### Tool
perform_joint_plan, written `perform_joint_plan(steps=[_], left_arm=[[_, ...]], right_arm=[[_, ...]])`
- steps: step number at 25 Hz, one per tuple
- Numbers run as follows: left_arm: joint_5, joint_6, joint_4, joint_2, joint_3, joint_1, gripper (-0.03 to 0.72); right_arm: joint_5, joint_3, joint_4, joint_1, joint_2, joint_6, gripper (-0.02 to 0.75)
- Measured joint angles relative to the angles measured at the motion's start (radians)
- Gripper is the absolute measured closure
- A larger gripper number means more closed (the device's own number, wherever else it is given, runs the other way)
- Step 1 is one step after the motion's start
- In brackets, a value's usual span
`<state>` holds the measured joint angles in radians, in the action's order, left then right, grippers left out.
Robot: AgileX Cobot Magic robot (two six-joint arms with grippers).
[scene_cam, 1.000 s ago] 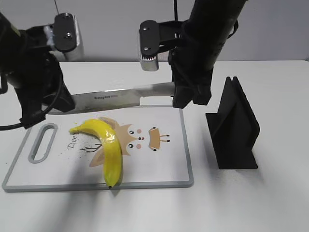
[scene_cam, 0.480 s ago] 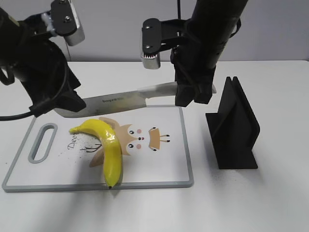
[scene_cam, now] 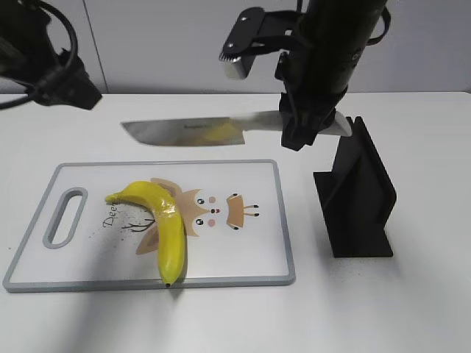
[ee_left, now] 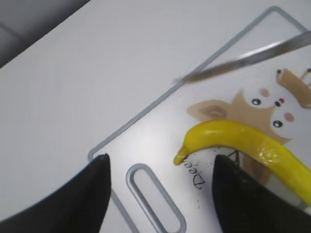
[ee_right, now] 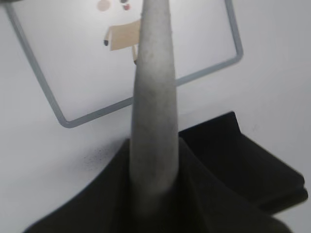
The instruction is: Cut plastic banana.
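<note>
Here the right gripper [scene_cam: 305,125] is gripping the knife [scene_cam: 199,132] by its pale handle, blade level above the cutting board [scene_cam: 243,257], probably for putting it away in the black stand. The plastic banana [scene_cam: 163,224] is lying on that board. The left gripper [ee_left: 158,194] is hanging open, empty

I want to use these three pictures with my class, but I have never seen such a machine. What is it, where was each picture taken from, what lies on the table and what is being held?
It is a robot with two arms, each ending in a grasping tool. The wide picture looks at the table from the front; the other two come from cameras on the wrists. On the table lies a cutting board with a yellow toy banana on it, and beside it a black knife stand. The right tool grips a knife by its pale handle, held level above the board's far edge. The left tool is open and holds nothing.
</note>
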<state>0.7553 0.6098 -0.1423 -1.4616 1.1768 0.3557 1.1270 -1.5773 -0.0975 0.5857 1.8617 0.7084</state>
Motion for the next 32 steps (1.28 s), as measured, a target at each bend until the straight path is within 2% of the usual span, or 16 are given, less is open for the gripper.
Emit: perform_joint_plan(steps=[2, 5, 8, 12, 17, 21, 25, 32], left_arm=[[0.069, -0.162, 0.064, 0.001, 0.049, -0.025, 0.053], [0.182, -0.323, 0.095, 0.002, 0.128, -0.069, 0.071], [0.324, -0.390, 0.101, 0.005, 0.173, -0.117, 0.093], [0.446, -0.416, 0.093, 0.012, 0.151, -0.187, 0.100], [0.458, -0.422, 0.077, 0.103, 0.004, -0.236, 0.101], [0.461, -0.424, 0.072, 0.238, -0.117, -0.241, 0.101], [0.443, -0.424, 0.069, 0.390, -0.233, -0.241, 0.101], [0.403, -0.424, 0.068, 0.652, -0.459, -0.241, 0.101]], right_arm=[[0.010, -0.007, 0.041, 0.000, -0.016, -0.157, 0.549], [0.065, -0.034, 0.071, 0.000, -0.032, -0.331, 0.551], [0.084, -0.041, 0.072, 0.000, -0.054, -0.498, 0.550], [0.089, -0.017, 0.039, 0.000, -0.112, -0.696, 0.550], [0.006, 0.169, -0.005, 0.000, -0.272, -0.897, 0.550], [-0.101, 0.327, 0.098, 0.000, -0.414, -1.110, 0.550], [-0.117, 0.428, 0.206, -0.001, -0.516, -1.245, 0.550], [-0.137, 0.533, 0.247, -0.001, -0.575, -1.342, 0.550]])
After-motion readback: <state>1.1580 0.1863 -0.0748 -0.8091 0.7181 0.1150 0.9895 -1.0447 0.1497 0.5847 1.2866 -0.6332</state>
